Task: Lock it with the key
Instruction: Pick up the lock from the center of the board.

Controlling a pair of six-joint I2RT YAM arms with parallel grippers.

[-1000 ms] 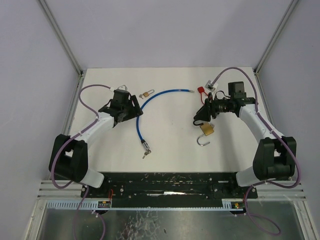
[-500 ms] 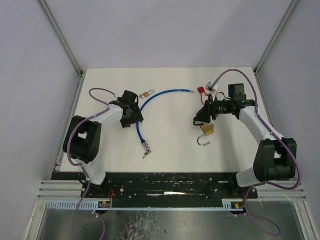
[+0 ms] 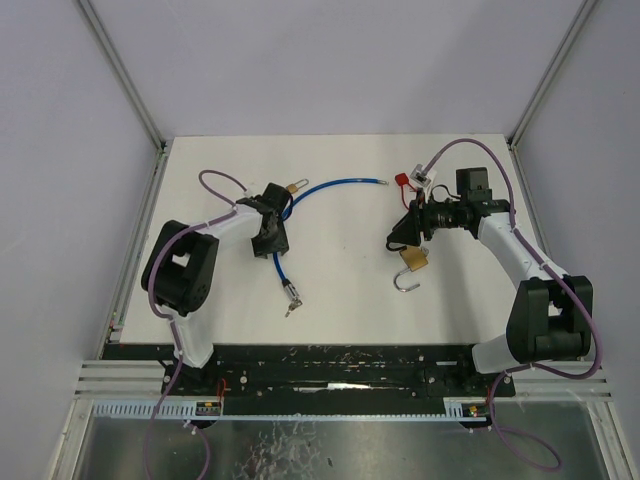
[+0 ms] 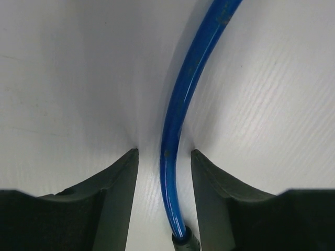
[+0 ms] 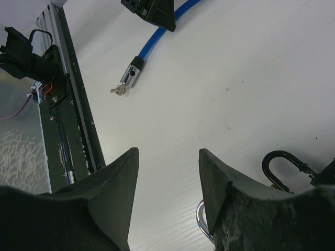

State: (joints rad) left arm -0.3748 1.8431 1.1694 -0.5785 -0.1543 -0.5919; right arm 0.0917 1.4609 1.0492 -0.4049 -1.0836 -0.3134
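**Item 1, left gripper** (image 4: 165, 154). The jaws stand part-way apart, straddling the blue cable (image 4: 178, 104). A sliver of table (image 4: 78, 78) shows on each side of the cable, and no contact is seen.
- Handling note: the cable is thin and round and would likely roll. Centre it between the fingers (image 4: 118, 183) before closing, and keep the tips low.
- The cable's lock head (image 3: 291, 296), with the key (image 5: 119, 90) at its end, lies well to the near side of this claw. A grip closer to that head would probably steady it better for the turn.

**Item 2, right gripper** (image 3: 403, 232). The jaws are wide with nothing between them. The large brass padlock (image 3: 415, 260), its shackle open, lies just on the claw's near side.

**Count**
- Blue cable: one.
- Lock head: one.
- Key at the lock head: one.
- Brass padlocks: two. The small padlock (image 3: 293, 187) lies just beyond the left claw.
- Red tag (image 3: 402, 181): one, beyond the right claw.
- Dark shackle (image 5: 280, 167): one, its body hidden.
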